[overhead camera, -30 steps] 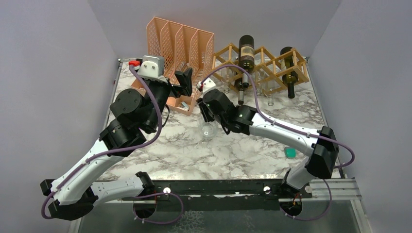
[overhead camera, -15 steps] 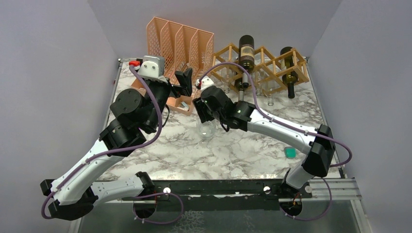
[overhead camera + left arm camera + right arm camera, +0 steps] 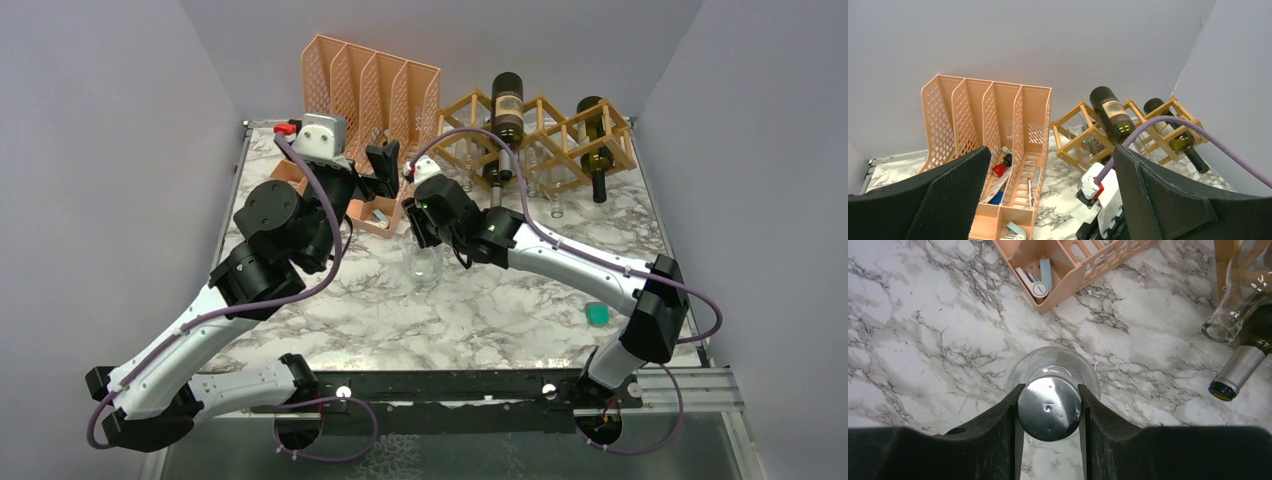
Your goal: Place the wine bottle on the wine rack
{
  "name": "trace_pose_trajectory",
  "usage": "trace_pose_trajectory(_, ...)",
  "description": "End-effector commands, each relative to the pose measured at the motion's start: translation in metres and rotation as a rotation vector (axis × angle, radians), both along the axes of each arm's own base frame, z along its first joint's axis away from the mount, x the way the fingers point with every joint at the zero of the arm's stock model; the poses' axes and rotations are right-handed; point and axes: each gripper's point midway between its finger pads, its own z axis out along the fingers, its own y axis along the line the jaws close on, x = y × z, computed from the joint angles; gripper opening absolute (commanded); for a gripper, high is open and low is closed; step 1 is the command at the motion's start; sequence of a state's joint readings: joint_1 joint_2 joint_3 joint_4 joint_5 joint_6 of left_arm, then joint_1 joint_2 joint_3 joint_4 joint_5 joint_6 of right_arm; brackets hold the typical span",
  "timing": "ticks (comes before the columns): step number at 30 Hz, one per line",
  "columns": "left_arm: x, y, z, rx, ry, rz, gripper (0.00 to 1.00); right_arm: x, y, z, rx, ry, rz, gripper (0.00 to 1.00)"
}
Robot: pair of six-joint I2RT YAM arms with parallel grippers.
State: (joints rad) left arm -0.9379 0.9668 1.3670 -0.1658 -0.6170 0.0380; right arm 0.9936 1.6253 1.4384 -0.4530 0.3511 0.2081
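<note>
The right gripper [image 3: 1049, 407] squeezes the shiny cap of the clear bottle [image 3: 1055, 367], which stands near the rack's [image 3: 566, 128] left end. This arm has moved left a little. The left gripper's [image 3: 1050, 155] fingers are wide apart. The label [image 3: 1113, 110] on the dark bottle [image 3: 507, 110] is too small to read.

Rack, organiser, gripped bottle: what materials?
Rack: pale, bare-looking wood, matte slats. Organiser: peach plastic, moulded mesh, slight sheen. Bottle: clear glass, marble visible through it; cap shiny, probably metal.

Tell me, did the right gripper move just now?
Yes. The right gripper, clamped on the bottle, slid a little left, toward the near corner of the organiser.
</note>
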Motion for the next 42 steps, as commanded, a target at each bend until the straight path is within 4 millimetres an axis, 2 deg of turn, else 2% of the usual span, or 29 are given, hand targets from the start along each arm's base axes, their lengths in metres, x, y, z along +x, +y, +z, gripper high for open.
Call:
trace_pose_trajectory(1,0.002,0.001,0.008,-0.004,-0.015,0.014,0.99,0.01,0.005,0.002,0.029,-0.067,0.004,0.25)
trace_pose_trajectory(3,0.007,-0.007,0.002,0.014,-0.007,0.004,0.99,0.012,-0.001,0.002,0.05,-0.11,-0.016,0.2)
trace_pose_trajectory(4,0.01,-0.014,-0.003,0.035,0.002,-0.002,0.99,0.01,-0.008,-0.01,0.042,-0.117,-0.023,0.17)
trace_pose_trajectory(8,0.036,-0.035,-0.032,0.102,0.093,-0.006,0.99,0.0,-0.032,-0.034,0.105,-0.162,-0.066,0.1)
trace_pose_trajectory(11,0.065,-0.036,-0.052,0.073,0.162,-0.039,0.99,-0.013,-0.056,-0.049,0.164,-0.173,-0.102,0.06)
trace_pose_trajectory(14,0.086,-0.038,-0.075,0.047,0.229,-0.076,0.99,-0.031,-0.077,-0.051,0.244,-0.18,-0.111,0.04)
trace_pose_trajectory(18,0.1,-0.044,-0.109,0.022,0.322,-0.139,0.99,-0.051,-0.094,-0.061,0.265,-0.126,-0.102,0.02)
trace_pose_trajectory(20,0.102,-0.047,-0.137,0.019,0.389,-0.172,0.99,-0.062,-0.101,-0.069,0.241,-0.069,-0.097,0.01)
trace_pose_trajectory(22,0.104,-0.048,-0.163,0.016,0.448,-0.201,0.99,-0.075,-0.106,-0.08,0.215,-0.005,-0.074,0.01)
trace_pose_trajectory(25,0.104,-0.059,-0.197,0.01,0.524,-0.297,0.99,-0.104,-0.107,-0.093,0.146,0.163,-0.006,0.01)
trace_pose_trajectory(27,0.107,-0.066,-0.22,0.026,0.593,-0.343,0.99,-0.114,-0.108,-0.089,0.118,0.21,0.034,0.01)
trace_pose_trajectory(32,0.111,-0.07,-0.274,0.037,0.732,-0.38,0.98,-0.123,-0.105,-0.079,0.071,0.274,0.078,0.01)
trace_pose_trajectory(36,0.109,-0.066,-0.299,0.056,0.792,-0.385,0.98,-0.131,-0.106,-0.091,0.012,0.362,0.062,0.01)
trace_pose_trajectory(42,0.108,-0.055,-0.317,0.101,0.808,-0.354,0.99,-0.129,-0.096,-0.102,0.014,0.346,0.126,0.01)
